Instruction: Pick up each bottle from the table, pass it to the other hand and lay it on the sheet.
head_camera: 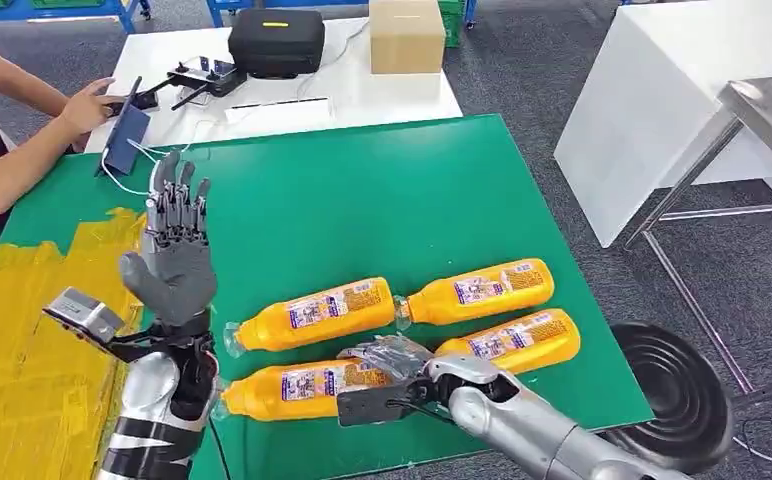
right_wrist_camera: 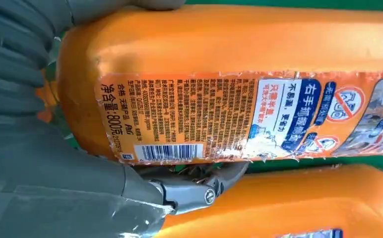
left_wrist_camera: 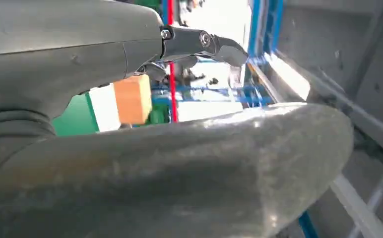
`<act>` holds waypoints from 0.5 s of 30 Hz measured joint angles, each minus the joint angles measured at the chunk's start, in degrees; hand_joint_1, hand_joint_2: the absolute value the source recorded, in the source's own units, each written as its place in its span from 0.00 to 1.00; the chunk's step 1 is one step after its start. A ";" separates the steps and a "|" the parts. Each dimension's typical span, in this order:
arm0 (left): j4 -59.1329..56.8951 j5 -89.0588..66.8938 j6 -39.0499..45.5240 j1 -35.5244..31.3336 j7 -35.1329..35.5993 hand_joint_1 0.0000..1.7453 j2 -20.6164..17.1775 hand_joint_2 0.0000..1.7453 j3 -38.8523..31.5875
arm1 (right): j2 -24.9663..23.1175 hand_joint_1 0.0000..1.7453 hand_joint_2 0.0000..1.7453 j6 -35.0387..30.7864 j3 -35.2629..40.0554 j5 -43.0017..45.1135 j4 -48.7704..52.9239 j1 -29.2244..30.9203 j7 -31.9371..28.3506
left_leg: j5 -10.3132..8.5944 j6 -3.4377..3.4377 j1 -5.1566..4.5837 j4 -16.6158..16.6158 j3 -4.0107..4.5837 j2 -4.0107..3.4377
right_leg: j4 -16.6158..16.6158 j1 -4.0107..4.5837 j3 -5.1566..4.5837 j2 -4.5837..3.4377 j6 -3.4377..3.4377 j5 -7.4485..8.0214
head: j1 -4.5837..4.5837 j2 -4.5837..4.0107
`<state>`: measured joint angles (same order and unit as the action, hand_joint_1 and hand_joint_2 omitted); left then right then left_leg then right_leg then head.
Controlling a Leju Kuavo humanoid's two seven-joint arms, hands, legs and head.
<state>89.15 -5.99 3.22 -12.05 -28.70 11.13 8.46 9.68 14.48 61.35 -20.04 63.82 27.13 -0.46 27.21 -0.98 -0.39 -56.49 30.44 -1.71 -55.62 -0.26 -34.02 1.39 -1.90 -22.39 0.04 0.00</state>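
Note:
Four orange bottles lie on the green table (head_camera: pixel 362 200). My right hand (head_camera: pixel 392 362) wraps the base end of the front left bottle (head_camera: pixel 297 388), which still rests on the table. In the right wrist view that bottle (right_wrist_camera: pixel 229 54) sits between my thumb and a finger (right_wrist_camera: pixel 199 186) of the right hand (right_wrist_camera: pixel 40 163), with a second bottle (right_wrist_camera: pixel 288 208) beside it. The other bottles are back left (head_camera: pixel 312 313), back right (head_camera: pixel 482 290) and front right (head_camera: pixel 512 340). My left hand (head_camera: pixel 174 255) is raised, fingers (left_wrist_camera: pixel 199 42) apart, holding nothing, beside the yellow sheet (head_camera: pixel 22 360).
A person (head_camera: pixel 2 130) sits at the far left touching a tablet (head_camera: pixel 125 135). Beyond the green table a white table (head_camera: pixel 382 95) carries a black case (head_camera: pixel 275 42) and a cardboard box (head_camera: pixel 407 35). A white counter (head_camera: pixel 662 110) and a black round base (head_camera: pixel 677 395) stand to the right.

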 measured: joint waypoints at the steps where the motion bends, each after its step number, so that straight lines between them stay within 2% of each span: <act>1: 0.00 -0.26 2.75 -0.02 0.70 0.00 0.24 0.00 -0.24 | 0.00 1.00 1.00 -1.81 -0.53 0.13 0.07 -0.89 0.26 | 0.00 0.00 0.00 0.00 -0.01 0.00 | 0.00 0.00 0.03 0.00 0.00 -0.01 | 0.04 0.00; 6: 0.00 -0.39 9.20 -0.08 1.48 0.00 0.72 0.00 -1.31 | -0.04 1.00 1.00 -5.50 -2.93 -0.02 1.62 -4.17 1.00 | 0.01 0.00 0.00 0.00 -0.04 0.01 | 0.01 0.00 0.06 0.01 0.00 -0.01 | 0.02 0.00; 8: 0.02 0.64 15.15 -0.22 0.76 0.00 1.38 0.00 -2.71 | -0.18 1.00 1.00 -7.49 -4.40 -0.02 2.69 -6.12 1.11 | 0.01 0.00 0.00 0.00 -0.05 0.03 | 0.01 0.00 0.11 0.01 0.00 -0.01 | 0.07 0.00; 10: 0.04 1.79 26.01 -0.98 -3.98 0.00 1.57 0.00 -6.00 | -0.61 1.00 1.00 -8.43 -6.46 0.13 4.59 -8.04 0.88 | 0.01 0.00 0.03 0.01 -0.04 -0.12 | 0.00 0.00 0.11 -0.05 0.00 0.00 | 0.05 0.00; 12: 0.28 2.73 32.76 -2.19 -8.12 0.00 1.31 0.00 -10.28 | -1.01 1.00 1.00 -8.28 -7.67 0.83 5.64 -9.16 0.00 | 0.00 0.01 0.05 0.01 -0.10 -0.14 | 0.00 0.02 0.10 -0.14 0.01 0.00 | 0.00 0.00; 15: 0.52 3.48 33.72 -3.28 -8.85 0.00 0.41 0.00 -14.93 | -1.31 1.00 1.00 -7.77 -8.96 1.51 6.30 -9.70 -0.29 | -0.04 0.07 0.08 0.01 -0.09 -0.08 | -0.01 0.06 0.09 -0.10 0.02 0.00 | 0.00 0.02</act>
<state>89.68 -2.51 36.94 -15.33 -37.55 11.54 -6.48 8.37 6.71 52.39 -18.53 70.12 17.43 -0.74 27.17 -0.92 -0.31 -56.48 30.35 -1.79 -55.63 -0.20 -33.92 1.30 -1.88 -22.40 0.04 0.02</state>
